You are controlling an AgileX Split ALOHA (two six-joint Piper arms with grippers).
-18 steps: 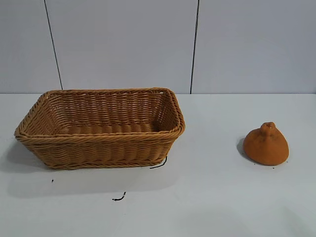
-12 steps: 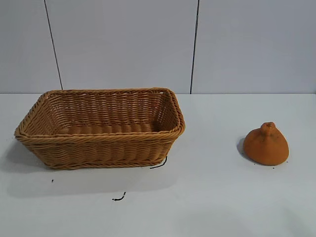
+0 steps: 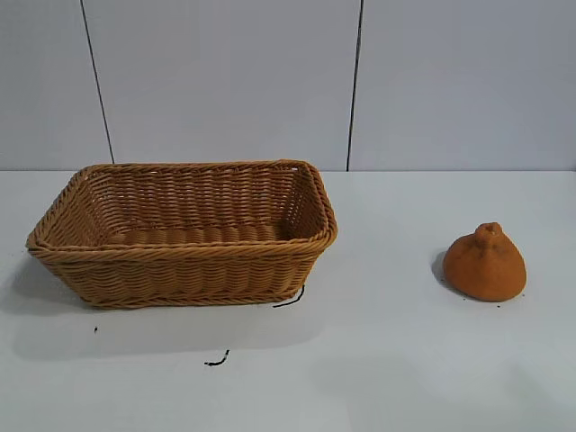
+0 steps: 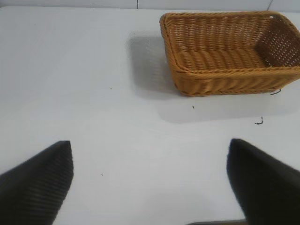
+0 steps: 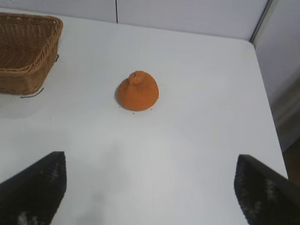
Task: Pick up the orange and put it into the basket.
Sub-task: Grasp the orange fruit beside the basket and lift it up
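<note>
Nothing on the table has shifted since the 2 earlier exterior frames: the orange [image 3: 485,263] and the basket [image 3: 184,232] sit exactly where they were, and neither arm has come into that view.

From the exterior camera, the orange rests on the white table [image 3: 387,360] at the right side, dome-shaped with its small knobby bump pointing up, a few dark specks scattered at its base. It stands well apart from the basket, which occupies the left half of the table with its open top facing up. The basket's interior shows only woven wicker. A short dark thread [image 3: 290,299] curls out from under the basket's near right corner, and a second dark scrap [image 3: 216,360] lies on the table in front of the basket, apart from it.

The left gripper [image 4: 150,183] hangs above bare table with its 2 dark fingers spread wide, holding nothing; in its wrist view the basket [image 4: 232,51] lies farther off, beyond the fingertips.

The right gripper [image 5: 152,187] is likewise spread wide and grips nothing. In its wrist view the orange [image 5: 138,91] sits on the table beyond and roughly between the 2 fingers, not touched by either, and a corner of the basket [image 5: 26,51] shows off to one side of it. The table's far edge and a grey wall panel [image 5: 187,16] show behind.
</note>
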